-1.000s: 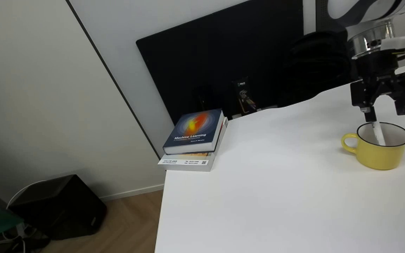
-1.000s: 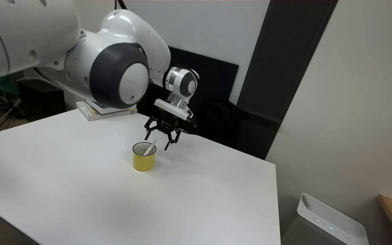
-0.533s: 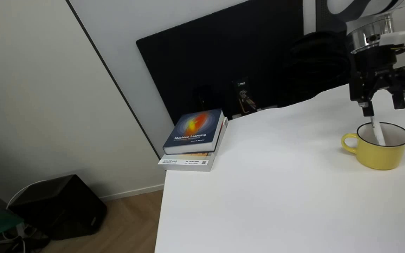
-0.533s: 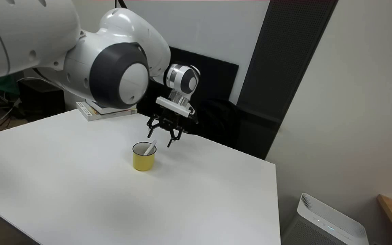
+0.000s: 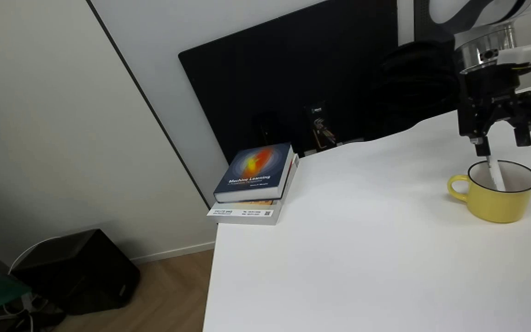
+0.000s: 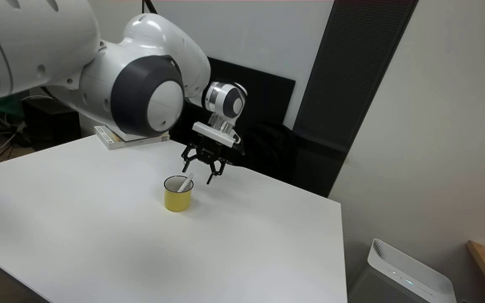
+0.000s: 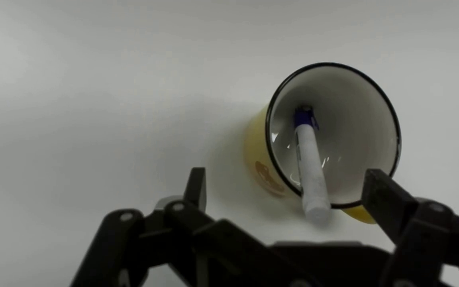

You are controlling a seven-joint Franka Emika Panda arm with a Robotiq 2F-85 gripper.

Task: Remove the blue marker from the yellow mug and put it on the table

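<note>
So, your one gripper (image 5: 503, 145) spread wide with nothing in it, one marker (image 7: 310, 159) leaning in one mug (image 5: 496, 207), two stacked books (image 5: 256, 177), the top one saying "Machine Learning".

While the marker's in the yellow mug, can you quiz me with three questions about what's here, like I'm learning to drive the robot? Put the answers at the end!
1. Fill the gap: the capped end of the blue marker is ____ the yellow mug. (inside / outside)

2. Pick one: what title is on the upper book?
A) Garden Birds
B) Machine Learning
C) World Atlas

3. True or false: the jaws are shut tight on the blue marker.

Key:
1. inside
2. B
3. False: the jaws stand open, wide apart.
</note>
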